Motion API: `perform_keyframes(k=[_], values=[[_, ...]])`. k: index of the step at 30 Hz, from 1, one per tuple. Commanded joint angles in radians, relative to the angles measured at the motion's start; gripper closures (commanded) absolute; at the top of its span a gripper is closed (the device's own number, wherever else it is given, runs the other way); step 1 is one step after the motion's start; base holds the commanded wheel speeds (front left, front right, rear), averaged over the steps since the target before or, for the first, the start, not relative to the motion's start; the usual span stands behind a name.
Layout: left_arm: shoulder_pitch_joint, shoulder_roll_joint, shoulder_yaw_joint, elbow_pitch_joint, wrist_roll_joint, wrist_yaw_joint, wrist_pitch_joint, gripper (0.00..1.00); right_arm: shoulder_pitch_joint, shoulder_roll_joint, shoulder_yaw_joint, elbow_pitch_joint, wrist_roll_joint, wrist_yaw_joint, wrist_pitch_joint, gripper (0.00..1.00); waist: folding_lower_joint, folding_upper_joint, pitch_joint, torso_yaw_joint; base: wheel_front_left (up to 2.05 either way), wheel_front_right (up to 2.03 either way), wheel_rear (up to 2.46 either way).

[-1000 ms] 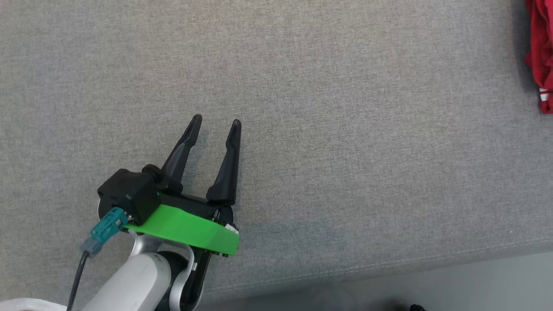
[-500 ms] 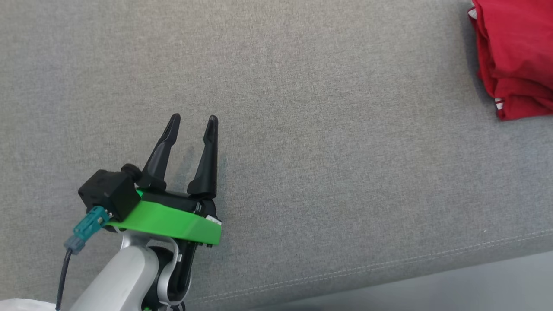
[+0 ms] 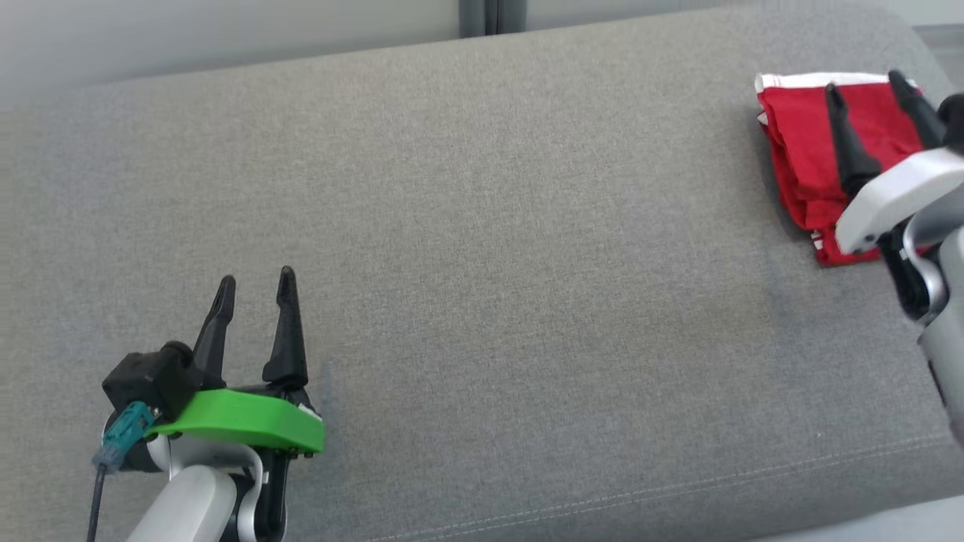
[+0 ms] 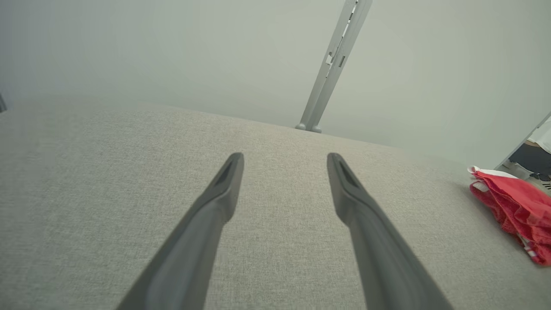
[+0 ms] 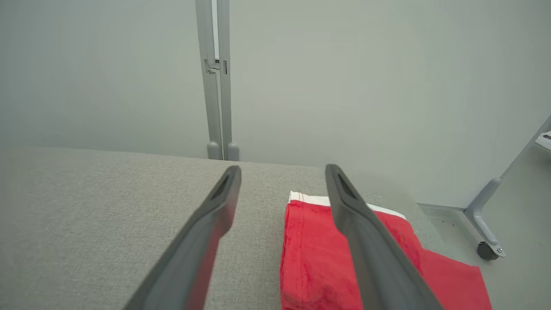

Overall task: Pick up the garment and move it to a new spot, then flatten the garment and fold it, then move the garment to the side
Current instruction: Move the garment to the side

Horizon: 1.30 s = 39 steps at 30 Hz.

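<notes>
The garment (image 3: 809,154) is a folded red cloth with white trim, lying at the far right of the grey cushion (image 3: 482,248). It also shows at the right edge of the left wrist view as a red garment (image 4: 518,211), and below the fingers in the right wrist view as the red garment (image 5: 314,258). My right gripper (image 3: 866,83) hovers over it, open, nothing between its fingers. My left gripper (image 3: 256,282) stands open over bare cushion at the lower left, far from the cloth. Its fingers (image 4: 215,206) are spread and hold nothing.
A pale partition wall (image 3: 226,34) with a grey metal post (image 3: 489,15) runs behind the cushion. The cushion's front edge (image 3: 678,497) crosses the bottom. A caster foot (image 5: 488,249) stands on the floor to the right.
The head camera has tilted up and turned right, bringing the wall, the whole garment and my right gripper into view. Both grippers stay open.
</notes>
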Motion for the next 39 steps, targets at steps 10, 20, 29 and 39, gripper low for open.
perform_keyframes(k=[10,20,29,39], values=[[0.133,0.0,0.07,0.063,0.068,-0.028,-0.008,0.0,0.325,0.229,-0.206,-0.2,-0.205,-0.001,-0.008,0.0,0.0001,0.0,-0.14,0.049,0.0,0.0,0.0],[0.214,-0.003,0.135,0.085,0.109,-0.043,-0.008,0.0,0.531,0.389,-0.277,-0.409,-0.334,-0.001,0.024,0.0,0.0001,0.0,-0.169,0.07,0.0,0.0,0.0],[0.294,-0.011,0.152,0.064,0.137,-0.043,-0.008,0.0,0.655,0.411,-0.236,-0.498,-0.258,-0.001,0.033,0.0,0.0001,0.0,-0.195,0.077,0.0,0.0,0.0],[0.33,-0.016,0.151,0.033,0.161,-0.039,-0.007,0.0,0.699,0.41,-0.206,-0.512,-0.22,-0.001,0.012,0.0,0.0001,0.0,-0.205,0.082,0.0,0.0,0.0]])
